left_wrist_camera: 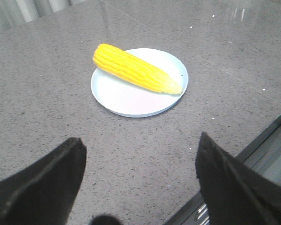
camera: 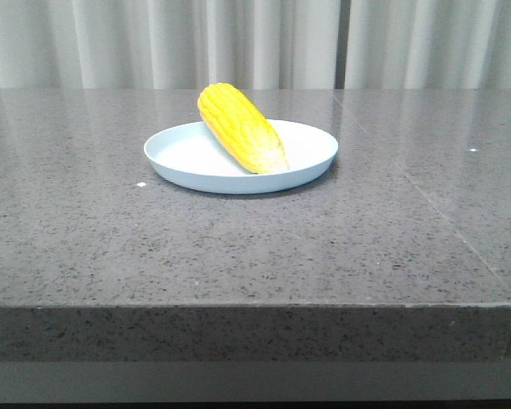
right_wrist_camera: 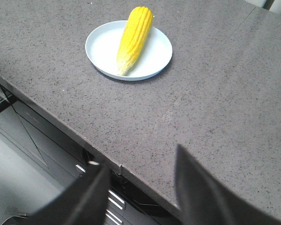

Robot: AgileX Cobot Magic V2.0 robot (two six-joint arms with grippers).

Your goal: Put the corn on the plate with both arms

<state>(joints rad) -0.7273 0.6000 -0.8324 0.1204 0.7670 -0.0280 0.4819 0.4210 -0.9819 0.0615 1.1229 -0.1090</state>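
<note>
The yellow corn (camera: pixel 239 128) lies across the pale blue plate (camera: pixel 183 158) in the middle of the grey stone table, its thick end resting over the far rim and its pale tip inside. The wrist views show the same corn (left_wrist_camera: pixel 136 69) (right_wrist_camera: pixel 135 38) on the plate (left_wrist_camera: pixel 126 101) (right_wrist_camera: pixel 103 47). My left gripper (left_wrist_camera: pixel 140 143) is open and empty, well back from the plate near the table's front edge. My right gripper (right_wrist_camera: pixel 143 157) is open and empty too, hanging over the table's front edge. Neither gripper appears in the front view.
The table's front edge (camera: pixel 255 307) runs across the front view. Below it sits a grey frame (right_wrist_camera: pixel 47 131). Pale curtains (camera: pixel 255 43) hang behind the table. A seam (camera: pixel 434 204) crosses the stone to the plate's right.
</note>
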